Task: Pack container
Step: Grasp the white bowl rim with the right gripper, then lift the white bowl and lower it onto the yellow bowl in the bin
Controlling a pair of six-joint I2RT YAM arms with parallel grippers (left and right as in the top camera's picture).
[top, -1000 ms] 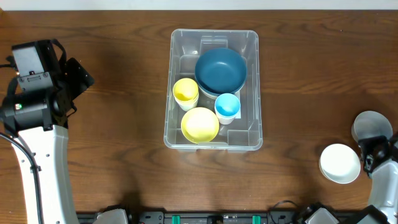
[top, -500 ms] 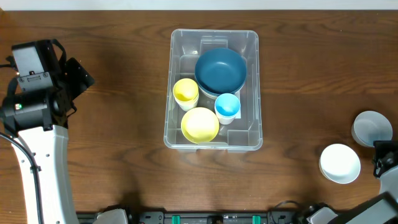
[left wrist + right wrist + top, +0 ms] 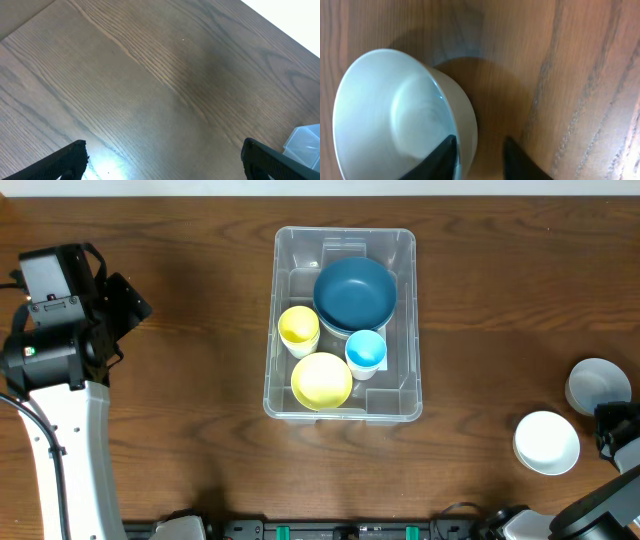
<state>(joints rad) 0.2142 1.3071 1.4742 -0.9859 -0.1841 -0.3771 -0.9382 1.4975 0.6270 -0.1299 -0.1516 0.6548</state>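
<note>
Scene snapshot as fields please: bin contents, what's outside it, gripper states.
container: large clear plastic bin, mid-table
inside: dark blue bowl, yellow cup, light blue cup, yellow bowl
outside: white bowl, grey bowl, both right of the bin
left gripper: open, empty, over wooden table
right gripper: open, straddling the grey bowl's rim
</note>
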